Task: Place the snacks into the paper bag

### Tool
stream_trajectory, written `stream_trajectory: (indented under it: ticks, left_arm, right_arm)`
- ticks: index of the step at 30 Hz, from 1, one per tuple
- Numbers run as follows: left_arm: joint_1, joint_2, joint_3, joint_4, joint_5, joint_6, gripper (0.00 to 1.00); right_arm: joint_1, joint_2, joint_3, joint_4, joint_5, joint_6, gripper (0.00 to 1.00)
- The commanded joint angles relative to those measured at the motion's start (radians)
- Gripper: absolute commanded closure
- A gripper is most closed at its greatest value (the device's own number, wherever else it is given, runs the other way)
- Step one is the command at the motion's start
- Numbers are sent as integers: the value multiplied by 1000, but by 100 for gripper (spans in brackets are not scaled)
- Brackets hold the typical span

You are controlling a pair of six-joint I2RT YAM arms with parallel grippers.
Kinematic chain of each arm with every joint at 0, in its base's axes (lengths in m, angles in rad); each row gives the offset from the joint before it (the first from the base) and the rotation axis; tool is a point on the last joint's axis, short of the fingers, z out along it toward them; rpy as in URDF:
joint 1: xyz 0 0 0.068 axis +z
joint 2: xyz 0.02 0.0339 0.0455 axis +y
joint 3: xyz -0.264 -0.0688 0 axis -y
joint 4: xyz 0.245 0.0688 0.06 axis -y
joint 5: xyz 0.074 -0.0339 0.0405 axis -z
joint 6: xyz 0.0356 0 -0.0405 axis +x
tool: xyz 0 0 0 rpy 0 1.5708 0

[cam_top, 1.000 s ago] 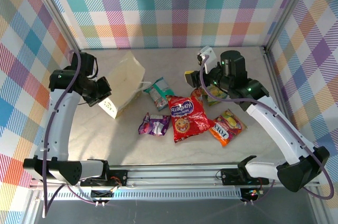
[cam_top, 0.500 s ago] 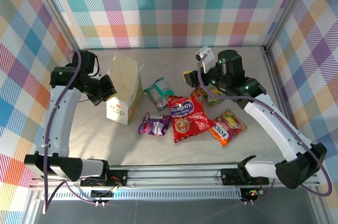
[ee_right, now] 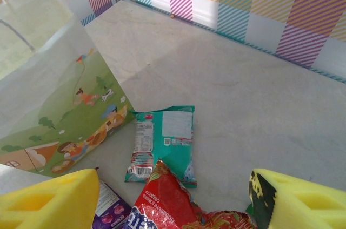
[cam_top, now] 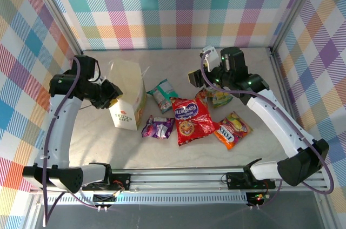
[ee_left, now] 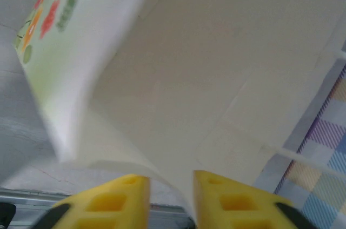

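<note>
My left gripper (ee_left: 172,186) has the bag's (cam_top: 128,96) wall between slightly parted fingers; I can't tell if it pinches. The bag stands at 9 o'clock of the snacks (cam_top: 190,118). My right gripper (ee_right: 173,194) is spread wide above them.

"FOX" on orange packet (cam_top: 232,130), logo on red packet (cam_top: 190,118) illegible
</note>
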Motion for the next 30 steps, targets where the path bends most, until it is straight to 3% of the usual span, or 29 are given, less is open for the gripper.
stream_trajectory:
  ticks: [1, 3, 7, 11, 14, 23, 30]
  left_arm:
    - [6, -16, -15, -44, -30, 16, 64]
    - [5, -26, -16, -53, -56, 24, 56]
    - [6, -29, 26, -95, -82, 76, 54]
    - [6, -6, 142, -195, -98, 212, 50]
    - [3, 7, 211, -272, -161, 289, 47]
    - [-8, 7, 262, -316, -379, 350, 45]
    - [-8, 4, 223, -152, -363, 494, 39]
  right_arm:
    - [-4, -3, 26, -9, -11, 12, 27]
    - [-3, -3, 24, -12, -10, 13, 27]
    - [-3, -1, 23, -12, -7, 13, 25]
    - [-3, -2, 23, -20, -8, 5, 21]
    - [-5, 2, 32, -39, -6, 9, 17]
    - [-10, -8, 7, 6, 12, 38, 14]
    - [-11, 39, 66, -72, 14, 35, 14]
